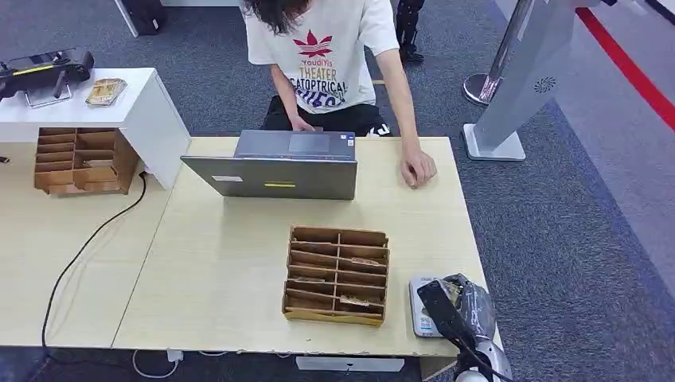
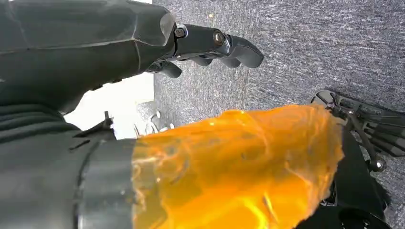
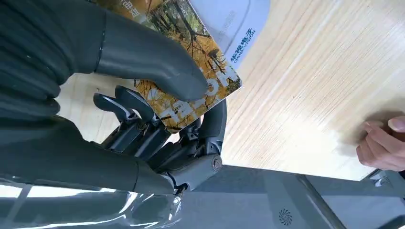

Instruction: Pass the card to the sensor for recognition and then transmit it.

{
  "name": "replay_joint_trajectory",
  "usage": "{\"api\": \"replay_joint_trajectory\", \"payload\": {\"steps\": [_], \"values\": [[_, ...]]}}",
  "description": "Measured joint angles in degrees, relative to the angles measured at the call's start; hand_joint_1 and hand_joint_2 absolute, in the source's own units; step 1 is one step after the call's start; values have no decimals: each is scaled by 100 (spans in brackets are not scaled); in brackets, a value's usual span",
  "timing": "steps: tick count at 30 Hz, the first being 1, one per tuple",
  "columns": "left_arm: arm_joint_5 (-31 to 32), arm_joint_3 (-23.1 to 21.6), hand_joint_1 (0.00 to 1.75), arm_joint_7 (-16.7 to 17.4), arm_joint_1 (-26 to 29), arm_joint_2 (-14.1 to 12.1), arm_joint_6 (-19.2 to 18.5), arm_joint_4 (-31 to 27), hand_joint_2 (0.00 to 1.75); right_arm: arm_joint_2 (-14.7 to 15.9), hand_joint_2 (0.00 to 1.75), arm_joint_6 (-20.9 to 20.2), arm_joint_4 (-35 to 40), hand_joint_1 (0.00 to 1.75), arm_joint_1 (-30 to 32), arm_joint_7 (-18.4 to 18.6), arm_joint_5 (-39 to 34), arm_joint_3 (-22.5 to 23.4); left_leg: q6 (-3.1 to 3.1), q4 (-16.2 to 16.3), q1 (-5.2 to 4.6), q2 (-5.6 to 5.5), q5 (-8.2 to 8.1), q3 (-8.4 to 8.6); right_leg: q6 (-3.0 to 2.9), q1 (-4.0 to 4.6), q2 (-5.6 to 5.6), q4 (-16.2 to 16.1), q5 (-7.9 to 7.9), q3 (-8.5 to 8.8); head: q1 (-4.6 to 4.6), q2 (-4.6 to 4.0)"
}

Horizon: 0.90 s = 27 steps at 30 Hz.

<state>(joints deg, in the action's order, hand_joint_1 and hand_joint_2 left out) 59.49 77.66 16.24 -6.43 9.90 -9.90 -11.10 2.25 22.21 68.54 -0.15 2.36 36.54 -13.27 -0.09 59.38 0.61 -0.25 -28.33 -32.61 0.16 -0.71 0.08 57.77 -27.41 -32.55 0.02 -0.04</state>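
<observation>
My right hand [image 3: 157,124] pinches a card [image 3: 191,62] printed with yellow autumn trees between its thumb and fingers. The card lies just over the white sensor pad [image 3: 234,24], covering part of it. From the head view, the same hand [image 1: 460,306] hovers at the table's near right corner, over the grey-white sensor [image 1: 419,306]. My left hand [image 2: 210,45] hangs over grey carpet with nothing in it; its dark fingers reach out apart from an orange-wrapped thumb [image 2: 239,167].
A cardboard slot organiser [image 1: 337,274] stands mid-table, left of the sensor. Across the table a person sits behind a grey laptop [image 1: 278,165], one hand [image 1: 417,169] resting on the wood. A second organiser [image 1: 76,159] and a white box [image 1: 135,103] stand far left.
</observation>
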Motion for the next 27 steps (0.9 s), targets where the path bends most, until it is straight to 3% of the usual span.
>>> {"api": "replay_joint_trajectory", "payload": {"steps": [27], "values": [[-17, 0, 0, 0, 0, 0, 31, 0, 0, -2, 175, 18, -4, 175, 3, -2, -2, 0, 0, 0, 0, 0, 0, 0, 0, 0, 0, 0, 0, 0, 0, 0]]}}
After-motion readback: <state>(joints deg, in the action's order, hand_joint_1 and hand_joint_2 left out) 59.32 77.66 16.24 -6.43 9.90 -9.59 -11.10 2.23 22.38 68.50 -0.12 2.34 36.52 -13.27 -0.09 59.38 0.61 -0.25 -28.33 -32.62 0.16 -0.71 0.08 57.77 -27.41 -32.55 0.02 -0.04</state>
